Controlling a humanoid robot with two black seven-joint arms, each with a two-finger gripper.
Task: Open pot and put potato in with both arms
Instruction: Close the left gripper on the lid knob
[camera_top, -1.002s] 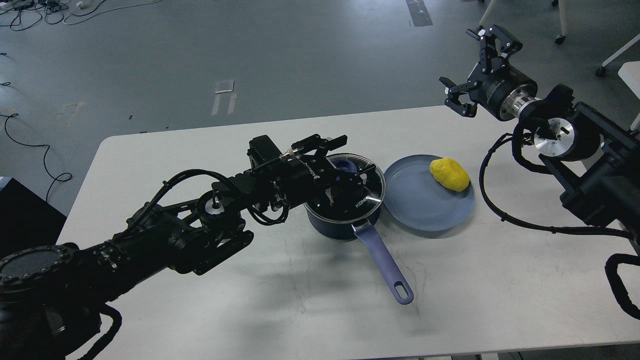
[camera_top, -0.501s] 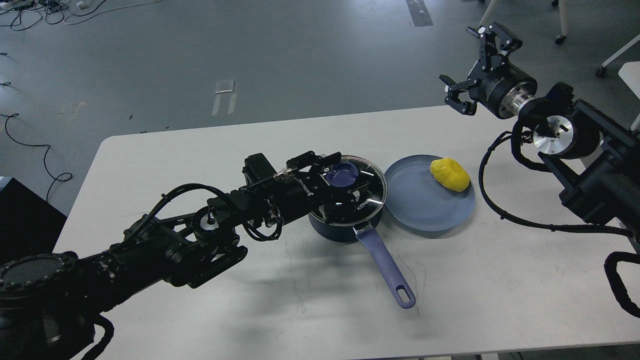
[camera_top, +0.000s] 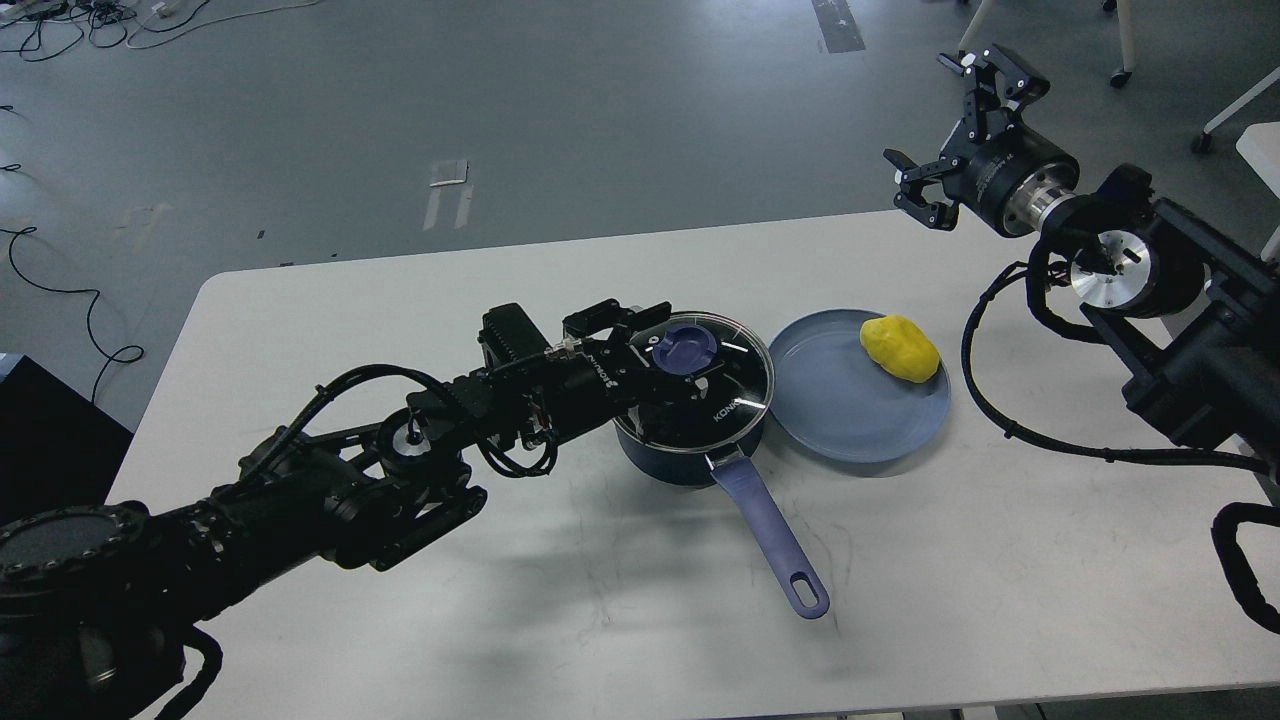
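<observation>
Head view, looking down on a white worktop (camera_top: 500, 620) w/ grey floor beyond. The left end effector (camera_top: 672, 352) sits over the glass lid (camera_top: 715, 385) of the pot (camera_top: 685, 450), its dark fingers on both sides of the blue knob (camera_top: 683, 347); whether they actually pinch the knob can't be told, as the fingers merge w/ the dark lid. The lid is on the pot, "KONKA" lettering readable near its right edge. The left arm (camera_top: 330, 490) runs diagonally from the bottom-left corner up to the pot, covering the pot's left side and much of the worktop there.

The pot is directly under the left end effector, approx. centre of the worktop. Its periwinkle handle (camera_top: 770, 525) points away toward the near-right, hole at the far tip, lying just above the worktop surface.

Just right of the left end effector, touching or nearly touching the pot's rim, is a shallow light-blue plate (camera_top: 840, 410). The potato (camera_top: 899, 347), bright yellow, lies on the plate's far-right part, near the rim.

The right end effector (camera_top: 960, 135) hangs up high at the far-right edge of the worktop, fingers spread wide, holding nothing. The potato is below and a bit left of it, well apart. The right arm (camera_top: 1180, 320) enters from the right edge, w/ a black cable (camera_top: 1010, 425) looping down onto the worktop right of the plate.

Floor behind: loose cables (camera_top: 60, 290) at far left, pale tape marks (camera_top: 448, 190), chair wheels (camera_top: 1121, 78) at top right.
</observation>
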